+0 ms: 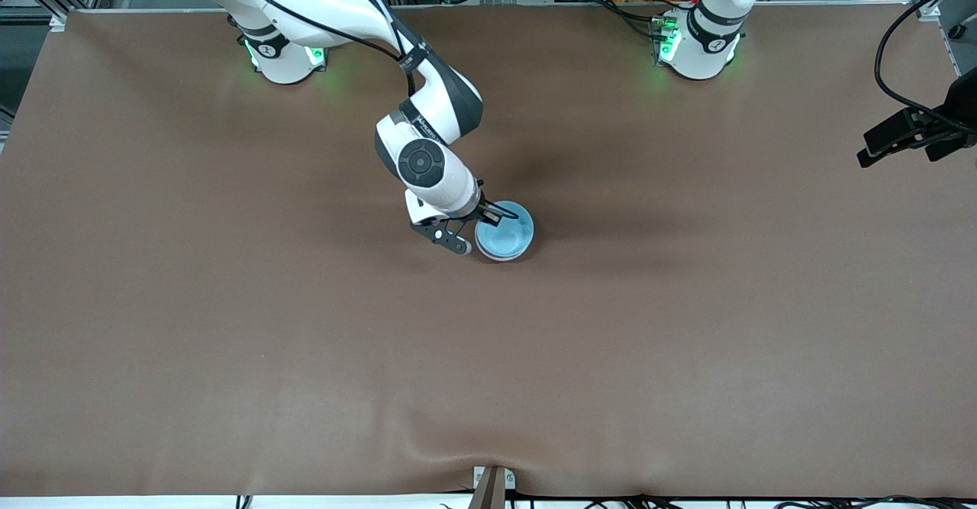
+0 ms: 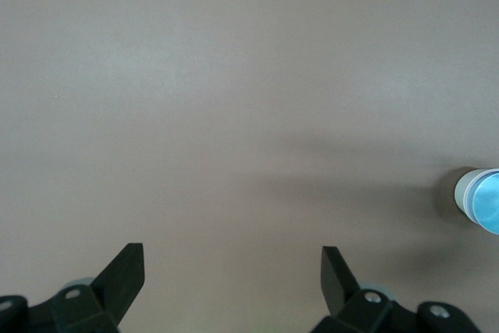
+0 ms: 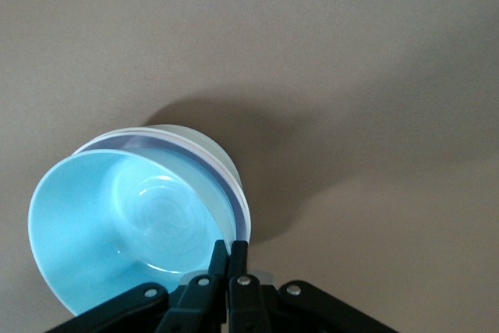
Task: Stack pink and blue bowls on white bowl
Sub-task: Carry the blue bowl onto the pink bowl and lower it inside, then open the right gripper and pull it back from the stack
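The right pincer was pinched shut on the rim of the light sky-blue round plastic bowl, which sat nested on top of the stack near the middle of the brown bench. A pale lilac-pink rim and the white plastic bowl showed beneath it. The left pincer waited with fingers spread wide, holding nothing, over the left arm's end of the bench.

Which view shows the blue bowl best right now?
The right wrist view: the blue bowl shows large at its lower left, nested in the stack, right gripper pinching its rim. The front view shows it small; the left wrist view catches only an edge.
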Robot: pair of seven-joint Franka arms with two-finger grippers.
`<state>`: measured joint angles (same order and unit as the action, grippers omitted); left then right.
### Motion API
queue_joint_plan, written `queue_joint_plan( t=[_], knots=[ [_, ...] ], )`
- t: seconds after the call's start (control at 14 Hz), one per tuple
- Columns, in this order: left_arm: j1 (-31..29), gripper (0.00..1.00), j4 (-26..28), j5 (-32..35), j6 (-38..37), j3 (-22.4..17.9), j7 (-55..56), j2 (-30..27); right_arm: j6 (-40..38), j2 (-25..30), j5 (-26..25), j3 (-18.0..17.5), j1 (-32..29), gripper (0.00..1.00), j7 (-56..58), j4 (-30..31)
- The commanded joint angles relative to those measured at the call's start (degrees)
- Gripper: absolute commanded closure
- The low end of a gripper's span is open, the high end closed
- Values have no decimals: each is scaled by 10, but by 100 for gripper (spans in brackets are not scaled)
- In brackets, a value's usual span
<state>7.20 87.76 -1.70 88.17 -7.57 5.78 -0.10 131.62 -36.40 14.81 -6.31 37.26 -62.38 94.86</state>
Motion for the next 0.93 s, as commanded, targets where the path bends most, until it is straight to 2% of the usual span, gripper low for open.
queue_joint_plan(
  t=[0.0,0.07,0.14,0.21,0.36,0.57,0.86],
  knots=[
    [-3,0,6,-10,5,0,-14,-6,-5,-6,-7,2,2,53,-6,-10],
    [-3,0,6,-10,5,0,-14,-6,-5,-6,-7,2,-2,38,-6,-10],
    [-3,0,7,-10,5,0,-14,-6,-6,-5,-7,4,-4,14,-6,-12],
    [-3,0,7,-10,5,0,-14,-7,-11,-1,-7,7,-9,0,-4,-13],
    [-3,0,7,-11,5,0,-14,-6,-48,3,-8,23,-16,0,-2,-35],
    [-3,0,7,-11,5,0,-14,-6,-146,1,-19,70,-43,0,7,-131],
    [-2,0,7,-10,5,0,-14,-4,-234,2,-36,73,-148,0,91,-243]
  ],
)
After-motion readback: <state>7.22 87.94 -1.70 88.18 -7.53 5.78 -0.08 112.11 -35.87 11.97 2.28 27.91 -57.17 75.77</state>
